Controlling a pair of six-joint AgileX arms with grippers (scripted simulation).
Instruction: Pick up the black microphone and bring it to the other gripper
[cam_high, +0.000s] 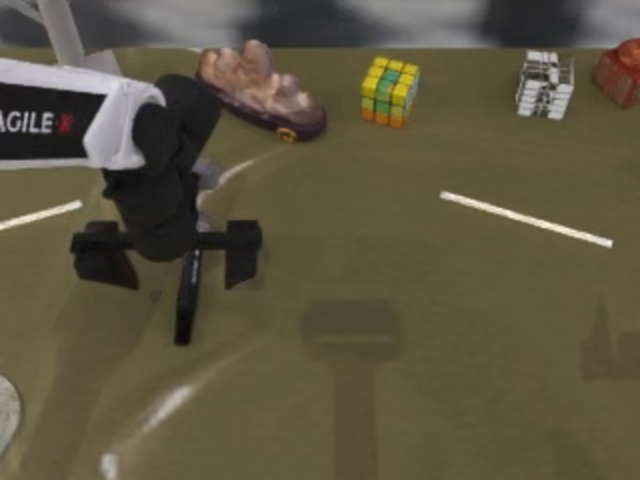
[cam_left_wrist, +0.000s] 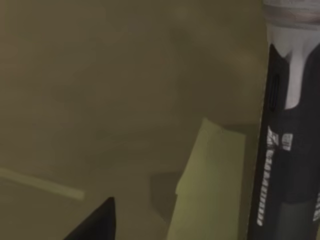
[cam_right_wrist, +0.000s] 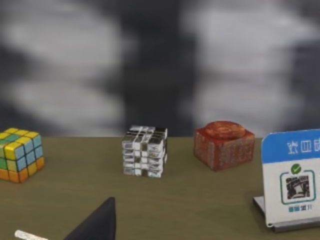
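The black microphone (cam_high: 187, 295) lies flat on the olive table, left of centre, its slim handle pointing toward the near edge. Its grey mesh head is mostly hidden under my left arm. My left gripper (cam_high: 170, 252) hangs just over the handle, open, with one finger on either side and apart from it. In the left wrist view the microphone (cam_left_wrist: 287, 165) runs along one edge, its grey head (cam_left_wrist: 292, 15) at the end, and one black fingertip (cam_left_wrist: 97, 225) shows. The other gripper, my right one, is out of the top view. Its wrist view shows one fingertip (cam_right_wrist: 100, 222), holding nothing.
Along the table's far edge stand a purple toy car with brown lumps (cam_high: 262, 88), a coloured puzzle cube (cam_high: 390, 91), a silver mirror cube (cam_high: 545, 85) and a red block (cam_high: 622, 72). A white line (cam_high: 525, 219) marks the table at right. A blue-and-white sign (cam_right_wrist: 292, 177) stands near the right arm.
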